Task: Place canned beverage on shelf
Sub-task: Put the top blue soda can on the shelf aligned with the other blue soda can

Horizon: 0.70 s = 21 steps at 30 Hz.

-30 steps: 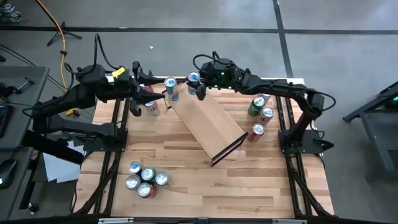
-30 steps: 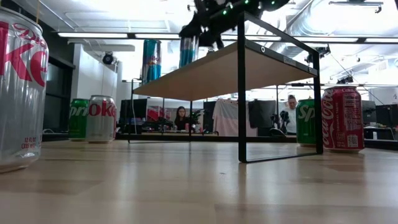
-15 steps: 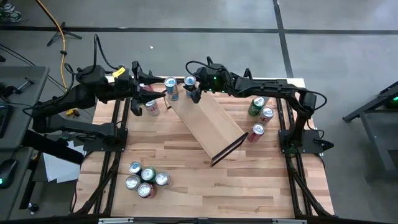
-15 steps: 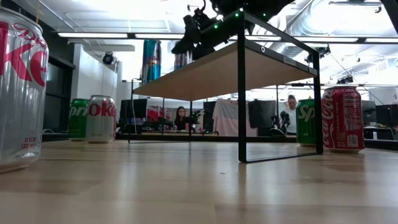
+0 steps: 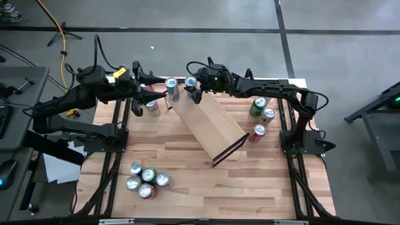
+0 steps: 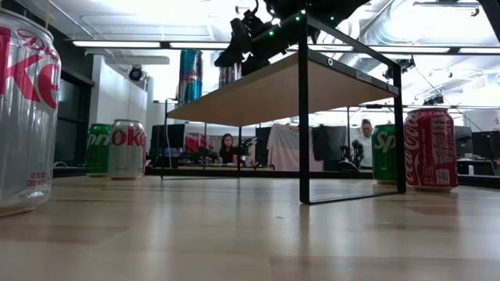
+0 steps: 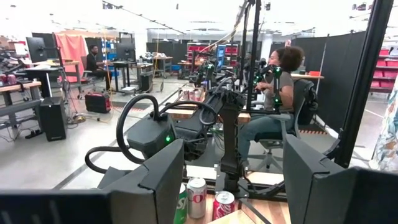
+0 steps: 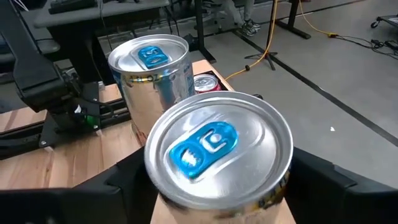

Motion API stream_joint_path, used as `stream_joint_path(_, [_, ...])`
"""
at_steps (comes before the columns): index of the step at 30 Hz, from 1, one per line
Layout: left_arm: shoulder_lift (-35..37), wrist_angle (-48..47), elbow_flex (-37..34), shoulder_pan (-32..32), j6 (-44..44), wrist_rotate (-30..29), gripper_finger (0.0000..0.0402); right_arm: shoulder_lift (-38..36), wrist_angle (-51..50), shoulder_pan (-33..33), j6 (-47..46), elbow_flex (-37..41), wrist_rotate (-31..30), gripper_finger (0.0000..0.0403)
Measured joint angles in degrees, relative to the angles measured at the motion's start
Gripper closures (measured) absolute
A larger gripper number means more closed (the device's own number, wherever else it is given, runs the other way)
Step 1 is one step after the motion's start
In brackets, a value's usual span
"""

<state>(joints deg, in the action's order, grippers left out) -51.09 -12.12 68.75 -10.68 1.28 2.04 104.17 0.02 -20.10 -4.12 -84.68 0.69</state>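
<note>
The shelf (image 5: 209, 125), a pale plank on a black frame, stands slantwise on the table. A blue-topped silver can (image 5: 171, 87) stands at its far-left end. A second blue-topped can (image 8: 217, 149) is right beside it, between the fingers of my right gripper (image 5: 192, 87), which reaches in level from the table's right. The shelf's edge hides that can's base in the low view. My left gripper (image 5: 142, 84) hangs open above the table's far-left corner with nothing between its fingers. My right gripper has one finger (image 8: 124, 180) on each side of the can's wall, below its top rim (image 8: 273, 180). The rim covers the place, so I cannot tell whether the fingers touch the wall. The can stands upright.
Loose cans stand under the left arm (image 5: 152, 107), in a cluster near the front left (image 5: 147, 180) and along the right side (image 5: 262, 115). A large can (image 6: 23, 117) fills the low view's left edge. People sit in the room beyond the table.
My right gripper has carried the can down and a little toward the table's left, bringing it in beside the can at the shelf's far end. It has kept still for the last half second. The can has stayed upright.
</note>
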Motion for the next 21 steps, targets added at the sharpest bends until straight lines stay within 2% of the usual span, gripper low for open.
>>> stream_joint_path(21, [0.00,-0.04,-0.02,0.00,0.00,0.03,0.0229,-0.01,1.15,0.00,-1.99,0.00,-0.64,0.0119])
